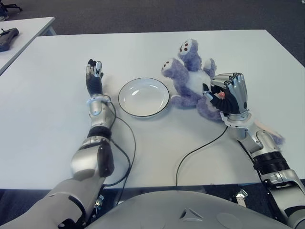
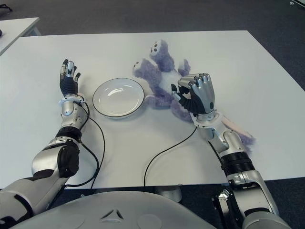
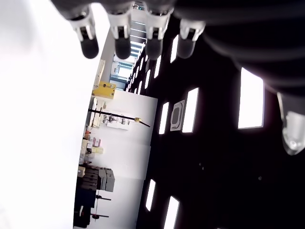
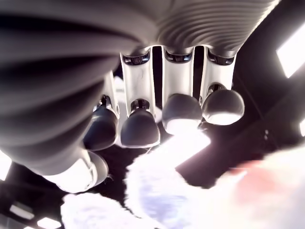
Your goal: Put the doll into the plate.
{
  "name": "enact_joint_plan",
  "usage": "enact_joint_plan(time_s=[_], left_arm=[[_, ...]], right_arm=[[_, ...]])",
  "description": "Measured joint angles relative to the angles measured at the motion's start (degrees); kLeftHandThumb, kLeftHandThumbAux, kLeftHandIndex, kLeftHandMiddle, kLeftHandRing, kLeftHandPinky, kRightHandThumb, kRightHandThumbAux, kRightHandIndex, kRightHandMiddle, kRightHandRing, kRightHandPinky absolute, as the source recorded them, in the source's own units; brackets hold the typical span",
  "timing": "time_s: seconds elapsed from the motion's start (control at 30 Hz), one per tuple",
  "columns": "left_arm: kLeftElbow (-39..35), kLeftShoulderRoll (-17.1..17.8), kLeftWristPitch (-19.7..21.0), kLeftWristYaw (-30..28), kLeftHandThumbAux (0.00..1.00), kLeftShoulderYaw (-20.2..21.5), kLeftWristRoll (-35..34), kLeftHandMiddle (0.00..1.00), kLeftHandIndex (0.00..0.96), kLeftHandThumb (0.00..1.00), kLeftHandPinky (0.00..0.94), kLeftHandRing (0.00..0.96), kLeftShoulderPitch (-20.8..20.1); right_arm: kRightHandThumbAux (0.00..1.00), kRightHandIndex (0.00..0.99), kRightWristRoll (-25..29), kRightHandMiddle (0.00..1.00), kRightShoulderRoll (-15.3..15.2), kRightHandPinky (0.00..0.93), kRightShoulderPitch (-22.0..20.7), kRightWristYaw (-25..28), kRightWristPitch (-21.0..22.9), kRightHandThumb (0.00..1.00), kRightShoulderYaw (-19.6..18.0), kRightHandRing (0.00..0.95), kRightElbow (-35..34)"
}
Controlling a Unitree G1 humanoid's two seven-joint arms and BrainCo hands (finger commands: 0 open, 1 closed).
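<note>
A fluffy purple doll (image 1: 189, 76) lies on the white table (image 1: 47, 109), just right of an empty white plate (image 1: 143, 98) with a dark rim. My right hand (image 1: 220, 91) is at the doll's near side, its fingers (image 4: 140, 129) curled over the purple fur with a pink bit of the doll in the palm. More purple fur (image 1: 272, 137) shows behind that forearm. The doll still touches the table and lies outside the plate. My left hand (image 1: 94, 76) shows left of the plate, fingers (image 3: 121, 45) straight and holding nothing.
A black cable (image 1: 193, 152) runs from the right wrist to the table's near edge; another (image 1: 126, 143) loops beside the left forearm. A second table (image 1: 24, 28) with a dark object (image 1: 7, 38) stands at the far left.
</note>
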Motion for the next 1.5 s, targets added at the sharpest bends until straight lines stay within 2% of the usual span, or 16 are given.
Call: enact_joint_plan(time_s=[0.17,0.43,0.57,0.6,0.63,0.67,0.7,0.73,0.8,0.9,0.93,1.03,1.3,1.5], left_arm=[[0.0,0.1,0.0,0.0,0.444,0.0,0.0,0.005,0.000,0.000,0.000,0.000,0.0],[0.0,0.4,0.0,0.0,0.444,0.0,0.0,0.004,0.000,0.000,0.000,0.000,0.0],[0.0,0.5,0.0,0.0,0.449,0.0,0.0,0.002,0.000,0.000,0.000,0.000,0.0],[0.0,0.5,0.0,0.0,0.451,0.0,0.0,0.002,0.000,0.000,0.000,0.000,0.0],[0.0,0.5,0.0,0.0,0.452,0.0,0.0,0.002,0.000,0.000,0.000,0.000,0.0],[0.0,0.5,0.0,0.0,0.454,0.0,0.0,0.002,0.000,0.000,0.000,0.000,0.0],[0.0,0.5,0.0,0.0,0.454,0.0,0.0,0.002,0.000,0.000,0.000,0.000,0.0],[0.0,0.5,0.0,0.0,0.456,0.0,0.0,0.003,0.000,0.000,0.000,0.000,0.0],[0.0,0.6,0.0,0.0,0.456,0.0,0.0,0.003,0.000,0.000,0.000,0.000,0.0],[0.0,0.6,0.0,0.0,0.455,-0.1,0.0,0.003,0.000,0.000,0.000,0.000,0.0],[0.0,0.6,0.0,0.0,0.452,-0.1,0.0,0.004,0.000,0.000,0.000,0.000,0.0],[0.0,0.6,0.0,0.0,0.447,-0.1,0.0,0.005,0.000,0.000,0.000,0.000,0.0],[0.1,0.6,0.0,0.0,0.449,-0.1,0.0,0.008,0.000,0.000,0.000,0.000,0.0],[0.1,0.7,0.0,0.0,0.448,0.0,0.0,0.009,0.000,0.000,0.000,0.000,0.0]], right_arm=[[0.701,0.804,0.0,0.894,0.0,0.885,-0.4,-0.3,-0.4,0.547,0.0,0.894,0.5],[0.721,0.804,0.3,0.892,0.0,0.902,-0.8,-0.6,-1.4,0.504,0.0,0.894,1.1],[0.697,0.779,1.5,0.877,0.0,0.884,-0.9,0.6,-2.2,0.457,0.0,0.881,1.1],[0.640,0.659,1.7,0.818,0.0,0.798,-0.9,1.0,-2.3,0.449,0.0,0.808,1.2],[0.631,0.638,2.2,0.808,0.1,0.783,-0.9,1.5,-2.5,0.449,0.0,0.795,1.2],[0.575,0.524,2.7,0.750,0.1,0.688,-1.0,2.1,-2.6,0.447,0.0,0.716,1.2],[0.561,0.494,3.2,0.735,0.1,0.663,-1.0,2.5,-2.8,0.447,0.0,0.695,1.2],[0.473,0.307,3.7,0.383,0.2,0.323,-1.0,3.1,-2.9,0.413,0.0,0.341,1.2],[0.438,0.234,4.8,0.272,0.2,0.210,-1.0,4.3,-3.0,0.394,0.0,0.233,1.3],[0.410,0.172,6.1,0.198,0.3,0.144,-1.0,6.2,-3.0,0.380,0.0,0.169,1.3],[0.386,0.106,6.5,0.125,0.3,0.089,-1.0,6.9,-3.0,0.373,0.0,0.099,1.3],[0.338,0.012,7.4,0.028,0.3,0.011,-0.9,9.4,-2.4,0.363,0.0,0.011,1.1],[0.277,0.000,8.0,0.000,0.3,0.000,-0.4,15.9,1.4,0.345,-0.4,0.000,-0.9],[0.271,0.000,9.0,0.000,0.2,0.000,1.4,21.1,4.0,0.346,-0.7,0.000,-3.4]])
